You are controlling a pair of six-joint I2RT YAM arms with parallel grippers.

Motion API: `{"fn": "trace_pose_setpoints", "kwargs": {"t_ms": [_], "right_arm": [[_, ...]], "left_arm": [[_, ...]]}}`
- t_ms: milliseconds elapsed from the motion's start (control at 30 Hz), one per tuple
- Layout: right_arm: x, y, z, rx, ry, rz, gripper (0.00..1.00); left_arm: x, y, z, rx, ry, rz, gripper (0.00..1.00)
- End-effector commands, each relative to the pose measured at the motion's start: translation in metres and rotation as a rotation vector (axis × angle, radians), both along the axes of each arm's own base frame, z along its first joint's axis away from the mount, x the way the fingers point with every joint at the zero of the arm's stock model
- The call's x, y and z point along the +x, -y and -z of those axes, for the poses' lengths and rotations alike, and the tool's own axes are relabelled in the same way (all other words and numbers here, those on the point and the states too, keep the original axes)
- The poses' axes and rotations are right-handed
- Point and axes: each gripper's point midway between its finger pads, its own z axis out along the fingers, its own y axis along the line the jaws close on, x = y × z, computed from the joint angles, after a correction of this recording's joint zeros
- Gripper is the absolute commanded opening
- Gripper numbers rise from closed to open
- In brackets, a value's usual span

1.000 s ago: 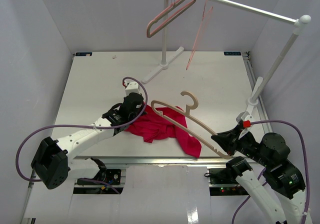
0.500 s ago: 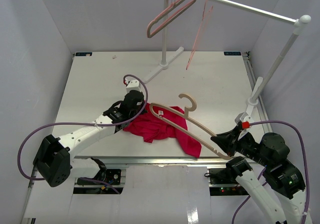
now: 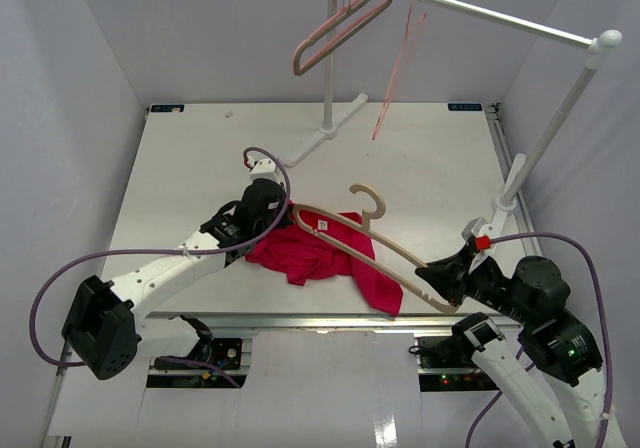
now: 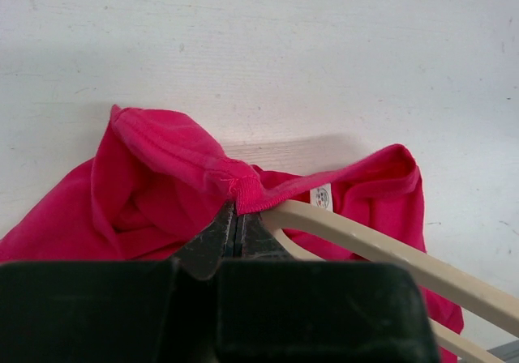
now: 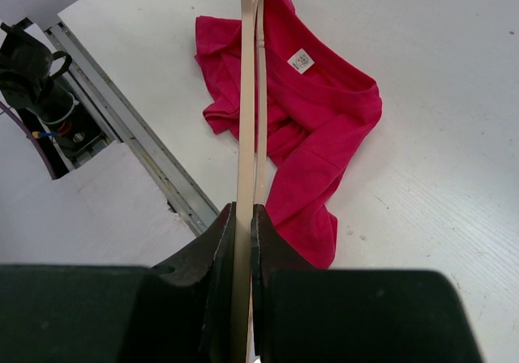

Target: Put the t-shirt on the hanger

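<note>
The red t-shirt [image 3: 320, 253] lies crumpled near the table's front edge. My left gripper [image 3: 281, 214] is shut on its neck edge and lifts it a little; the pinched neck shows in the left wrist view [image 4: 243, 191], with the white label [image 4: 321, 196] beside it. My right gripper [image 3: 437, 280] is shut on the lower right end of the tan wooden hanger [image 3: 365, 238] and holds it tilted above the shirt. The hanger's left arm tip sits at the lifted neck edge [image 4: 340, 227]. In the right wrist view the hanger [image 5: 246, 120] runs edge-on away from my jaws, over the shirt [image 5: 300, 128].
A white clothes rail [image 3: 470, 10] stands at the back right, its base feet [image 3: 325, 131] on the table. A pinkish-brown hanger [image 3: 335, 33] and a thin pink wire hanger [image 3: 398, 63] hang from it. A metal rail [image 5: 134, 136] runs along the table's front edge.
My right gripper has moved the hanger slightly left, keeping its left tip at the shirt's neck. My left gripper holds the neck edge almost in place.
</note>
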Motion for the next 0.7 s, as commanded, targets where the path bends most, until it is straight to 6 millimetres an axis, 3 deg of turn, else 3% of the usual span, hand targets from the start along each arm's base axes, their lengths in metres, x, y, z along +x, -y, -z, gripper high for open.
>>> {"fn": "trace_pose_setpoints", "kwargs": {"t_ms": [0, 267, 667], "right_arm": [[0.012, -0.009, -0.013, 0.025, 0.057, -0.02, 0.08], [0.013, -0.012, -0.015, 0.038, 0.073, -0.03, 0.08], [0.027, -0.036, -0.033, 0.103, 0.044, -0.095, 0.08]], "left_arm": [[0.002, 0.008, -0.035, -0.084, 0.063, 0.02, 0.0], [-0.001, 0.013, -0.046, -0.11, 0.069, 0.053, 0.0], [-0.004, 0.02, -0.08, -0.126, 0.108, 0.109, 0.0]]}}
